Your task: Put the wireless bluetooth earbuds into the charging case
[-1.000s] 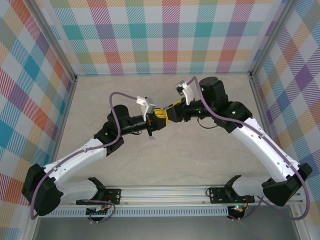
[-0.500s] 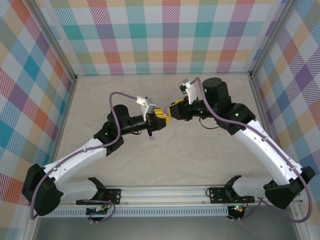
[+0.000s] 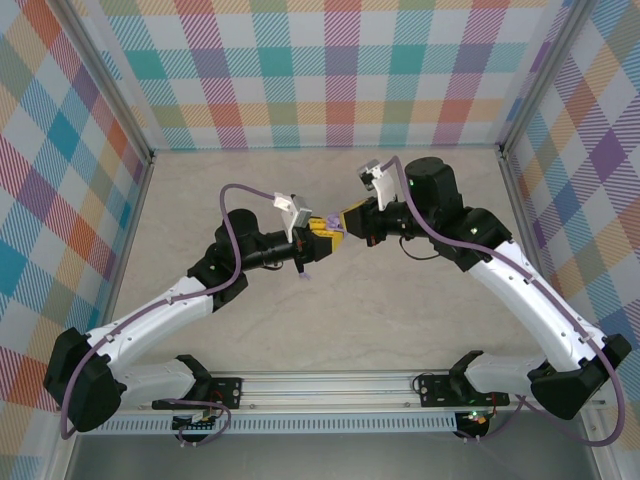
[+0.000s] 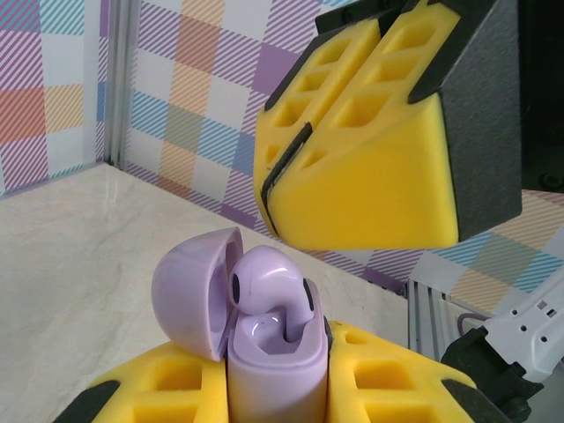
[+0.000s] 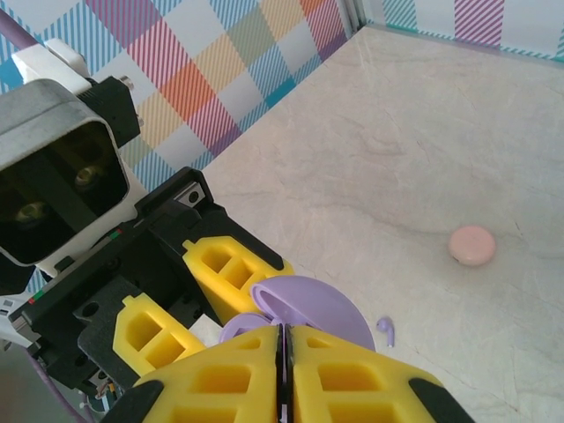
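Note:
My left gripper point(image 3: 318, 236) is shut on the purple charging case point(image 4: 273, 366), held upright above the table with its lid point(image 4: 189, 295) swung open. One lilac earbud point(image 4: 269, 282) sits stem-down in the case, its bud standing above the rim. My right gripper point(image 4: 266, 196) hovers just above and behind the case, jaws shut with nothing between them. From the right wrist view the shut right gripper point(image 5: 282, 352) overlaps the open lid point(image 5: 322, 304). The other earbud point(image 5: 386, 330) lies on the table below, also visible from above as the earbud point(image 3: 307, 275).
A salmon-pink round disc point(image 5: 472, 244) lies on the marble tabletop point(image 5: 423, 132) beyond the loose earbud. Checked walls point(image 3: 330, 70) enclose the table on three sides. Both arms meet at mid-table.
The right gripper has closed its jaws and drawn slightly back to the right, away from the case. The left gripper and case have stayed put.

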Controlling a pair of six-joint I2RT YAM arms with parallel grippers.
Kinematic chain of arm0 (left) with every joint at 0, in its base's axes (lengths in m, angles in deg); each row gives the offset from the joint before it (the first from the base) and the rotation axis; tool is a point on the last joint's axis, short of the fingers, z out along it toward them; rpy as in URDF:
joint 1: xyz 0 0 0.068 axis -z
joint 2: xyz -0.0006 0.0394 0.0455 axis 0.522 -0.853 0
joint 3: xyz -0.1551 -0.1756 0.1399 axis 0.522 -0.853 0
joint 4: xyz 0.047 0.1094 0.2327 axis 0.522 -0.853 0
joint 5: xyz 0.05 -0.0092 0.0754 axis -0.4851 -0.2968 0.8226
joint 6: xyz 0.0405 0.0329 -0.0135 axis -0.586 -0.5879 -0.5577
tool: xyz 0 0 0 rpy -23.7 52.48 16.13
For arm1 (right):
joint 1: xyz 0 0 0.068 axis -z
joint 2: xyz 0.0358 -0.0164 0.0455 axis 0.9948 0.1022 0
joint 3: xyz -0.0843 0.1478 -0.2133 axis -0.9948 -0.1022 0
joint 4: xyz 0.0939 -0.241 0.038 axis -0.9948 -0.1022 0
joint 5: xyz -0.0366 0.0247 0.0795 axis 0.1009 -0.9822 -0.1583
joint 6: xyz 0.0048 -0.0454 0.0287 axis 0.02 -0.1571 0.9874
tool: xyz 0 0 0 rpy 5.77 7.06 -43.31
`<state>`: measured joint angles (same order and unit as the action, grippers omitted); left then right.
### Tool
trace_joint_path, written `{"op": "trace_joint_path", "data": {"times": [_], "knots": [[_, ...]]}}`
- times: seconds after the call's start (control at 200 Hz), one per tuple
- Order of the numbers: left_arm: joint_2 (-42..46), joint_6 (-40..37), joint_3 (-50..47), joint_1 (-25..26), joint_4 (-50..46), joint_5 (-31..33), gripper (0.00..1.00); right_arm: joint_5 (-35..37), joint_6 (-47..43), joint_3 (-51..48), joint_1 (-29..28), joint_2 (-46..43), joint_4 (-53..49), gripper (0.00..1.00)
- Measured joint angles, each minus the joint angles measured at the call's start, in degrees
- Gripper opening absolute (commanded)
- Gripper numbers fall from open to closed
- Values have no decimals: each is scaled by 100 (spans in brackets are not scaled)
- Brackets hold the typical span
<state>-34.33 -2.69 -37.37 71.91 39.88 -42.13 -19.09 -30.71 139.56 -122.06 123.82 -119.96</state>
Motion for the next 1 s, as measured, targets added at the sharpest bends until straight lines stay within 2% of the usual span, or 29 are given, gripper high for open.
{"op": "trace_joint_path", "data": {"times": [0.41,0.645,1.0], "knots": [[0,2,11,0,-7,-107,3,-20,2,-2,2,125,-63,10],[2,0,11,0,-33,52,3,52,7,-4,2,125,-61,16],[256,-197,15,0,-485,726,4,1729,378,-249,92,-42,-289,27]]}}
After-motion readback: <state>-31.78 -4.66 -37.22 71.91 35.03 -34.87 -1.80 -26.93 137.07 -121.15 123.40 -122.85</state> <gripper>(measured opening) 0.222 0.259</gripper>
